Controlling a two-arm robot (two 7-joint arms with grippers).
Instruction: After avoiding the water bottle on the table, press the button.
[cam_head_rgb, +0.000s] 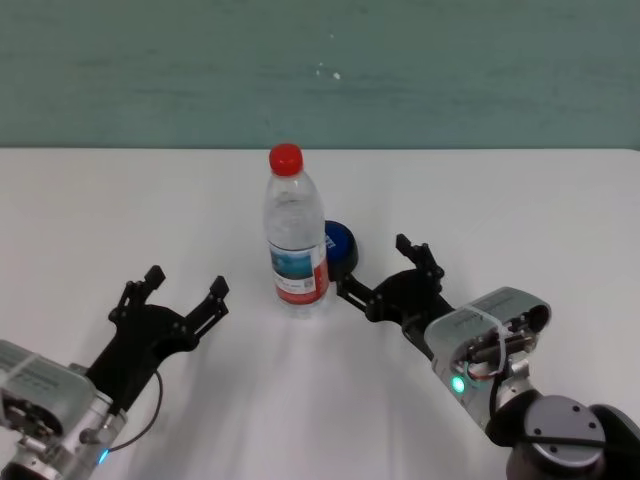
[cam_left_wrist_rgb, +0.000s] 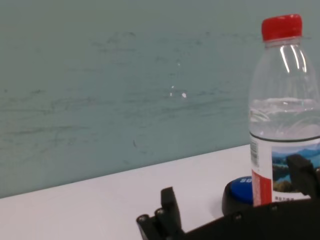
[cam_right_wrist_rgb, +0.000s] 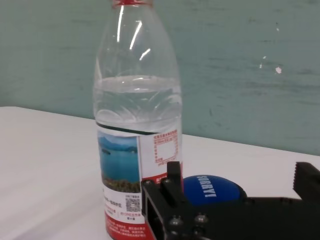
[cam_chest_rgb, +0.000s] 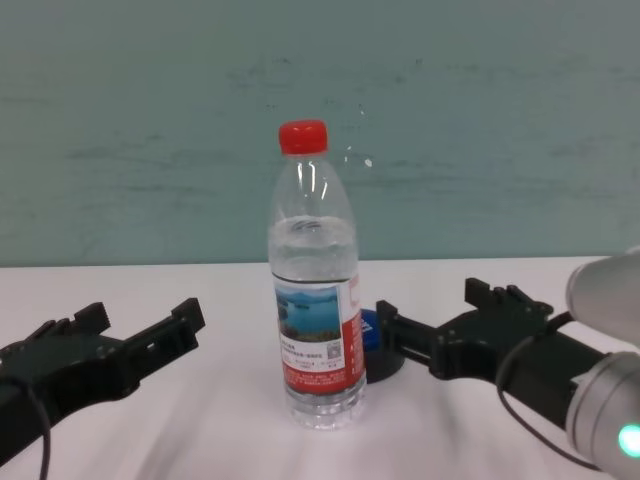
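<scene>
On table: bottle is stood upright near the middle; button is set just behind it, toward the robot's right, partly hidden in the head and chest views.
Bottle: clear plastic, part filled with water, red cap; label is red and white with a blue lake picture, a QR code and small print too fine to be read.
Button writing: white letters on the blue top are shown most clearly in the right wrist view; they cannot be read with certainty.
Right gripper: fingers are held apart, one tip just beside the button, bottle not touched.
Left gripper: fingers are spread wide, nothing held, low over the table, well apart from the bottle.
Surface: plain white.
Room: teal wall, scuffed, with small white marks, is seen behind the table.
</scene>
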